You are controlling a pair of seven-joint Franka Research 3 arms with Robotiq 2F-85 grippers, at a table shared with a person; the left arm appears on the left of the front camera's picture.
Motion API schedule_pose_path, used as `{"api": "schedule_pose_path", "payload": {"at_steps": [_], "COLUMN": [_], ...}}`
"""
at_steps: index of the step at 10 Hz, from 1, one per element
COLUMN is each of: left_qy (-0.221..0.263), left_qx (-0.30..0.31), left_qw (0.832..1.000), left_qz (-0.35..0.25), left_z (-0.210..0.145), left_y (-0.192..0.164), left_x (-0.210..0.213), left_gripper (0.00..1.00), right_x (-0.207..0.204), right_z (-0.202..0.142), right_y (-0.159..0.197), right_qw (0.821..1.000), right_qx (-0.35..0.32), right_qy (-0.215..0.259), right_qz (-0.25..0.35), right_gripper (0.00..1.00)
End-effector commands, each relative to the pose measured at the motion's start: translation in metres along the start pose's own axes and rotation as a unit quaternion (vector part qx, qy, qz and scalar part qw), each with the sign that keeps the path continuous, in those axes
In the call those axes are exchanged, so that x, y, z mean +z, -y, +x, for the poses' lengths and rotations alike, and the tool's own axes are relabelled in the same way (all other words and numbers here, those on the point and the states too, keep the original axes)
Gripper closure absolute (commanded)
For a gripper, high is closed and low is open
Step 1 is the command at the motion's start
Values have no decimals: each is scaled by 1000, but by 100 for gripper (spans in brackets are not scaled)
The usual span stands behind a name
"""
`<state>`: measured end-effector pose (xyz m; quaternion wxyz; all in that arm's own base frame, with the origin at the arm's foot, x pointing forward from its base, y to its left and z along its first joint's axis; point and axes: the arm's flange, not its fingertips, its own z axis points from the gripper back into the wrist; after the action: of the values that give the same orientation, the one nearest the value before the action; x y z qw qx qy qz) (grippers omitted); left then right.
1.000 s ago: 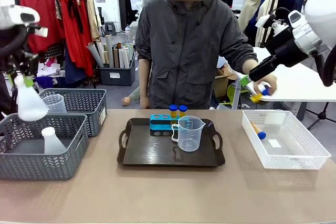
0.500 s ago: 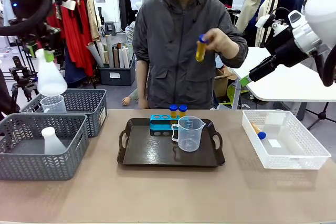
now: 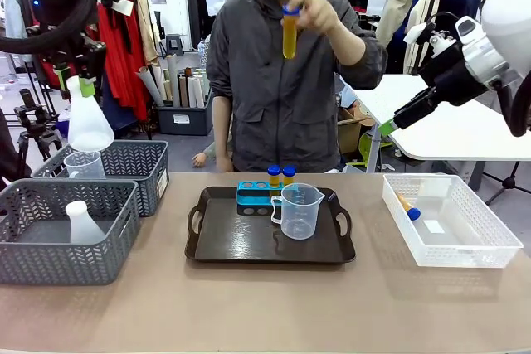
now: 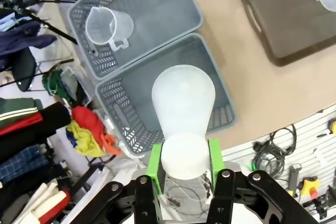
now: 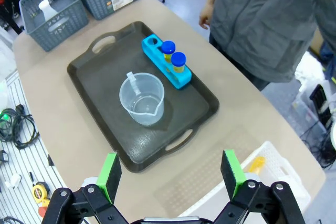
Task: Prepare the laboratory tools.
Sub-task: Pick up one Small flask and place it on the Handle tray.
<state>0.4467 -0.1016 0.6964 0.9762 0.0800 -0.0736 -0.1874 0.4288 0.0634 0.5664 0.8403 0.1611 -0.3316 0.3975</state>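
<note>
1. Flask (image 3: 89, 128): your left gripper (image 3: 79, 86) is pinching its neck above the grey baskets (image 3: 58, 263).
2. Beaker (image 3: 299, 211) and two racked tubes (image 3: 280, 175) are standing on the tray (image 3: 192, 234).
3. Third tube (image 3: 289, 37) is sitting in a person's hand (image 3: 314, 12), fourth tube (image 3: 407, 207) in the white basket (image 3: 498, 259).
4. Your right gripper (image 5: 170, 169) is hanging spread, empty.

Mid-table the tray (image 3: 241, 248) carries the rack (image 3: 249, 194) with two tubes (image 3: 280, 175) in it, the beaker (image 3: 300, 211) just before it. Left, the near basket (image 3: 50, 267) holds a small flask (image 3: 81, 223), the far basket (image 3: 137, 163) a second beaker (image 3: 80, 163), a raised flask (image 3: 89, 126) above. Right, a bin (image 3: 477, 254) holds one tube (image 3: 409, 208).
</note>
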Motion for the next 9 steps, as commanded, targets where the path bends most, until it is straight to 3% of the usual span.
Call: {"api": "schedule_pose_path", "payload": {"at_steps": [1,4,7,9], "left_qy": [8,10,10,24], "left_qx": [7,-27,-92,-124], "left_qw": [1000,999,994,991], "left_qz": [5,22,50,31], "left_z": [-4,7,57,90], "left_y": [-1,12,56,81], "left_x": [-1,17,40,37], "left_gripper": [100,100,100,100], "right_x": [0,0,0,0], "right_z": [1,1,1,1], "right_y": [2,2,2,2], "right_qw": [1000,1000,1000,1000], "right_qx": [-1,-1,-1,-1], "right_qy": [13,13,13,13], "right_qz": [8,8,8,8], "right_gripper": [0,0,0,0]}}
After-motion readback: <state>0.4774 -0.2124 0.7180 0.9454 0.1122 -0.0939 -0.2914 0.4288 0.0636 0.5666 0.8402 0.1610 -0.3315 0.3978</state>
